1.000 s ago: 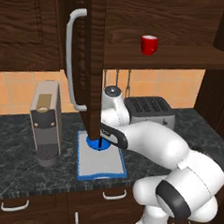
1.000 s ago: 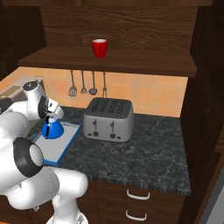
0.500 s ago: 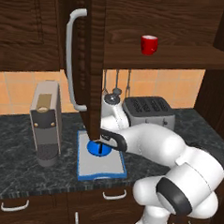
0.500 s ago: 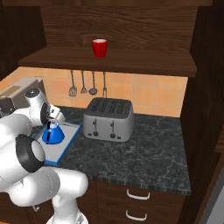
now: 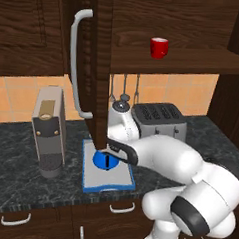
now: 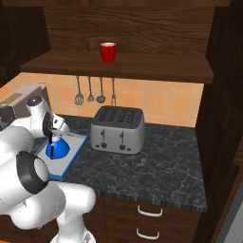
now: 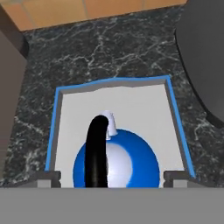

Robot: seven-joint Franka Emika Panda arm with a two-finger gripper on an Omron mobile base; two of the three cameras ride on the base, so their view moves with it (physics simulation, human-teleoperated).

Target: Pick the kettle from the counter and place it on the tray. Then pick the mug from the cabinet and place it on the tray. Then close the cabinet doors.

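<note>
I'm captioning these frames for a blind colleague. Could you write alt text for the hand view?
A bright-blue kettle with a black arched handle sits on a light-grey, blue-rimmed tray, seen from just above with the gripper open, one fingertip on each side of it. The tray rests on a dark speckled counter, with orange wall tiles beyond.

The white arm reached from the lower right of the left base view toward the frame's centre, forearm roughly level. The gripper pointed downward, its fingertips spread wide at the hand view's lower corners.
</note>
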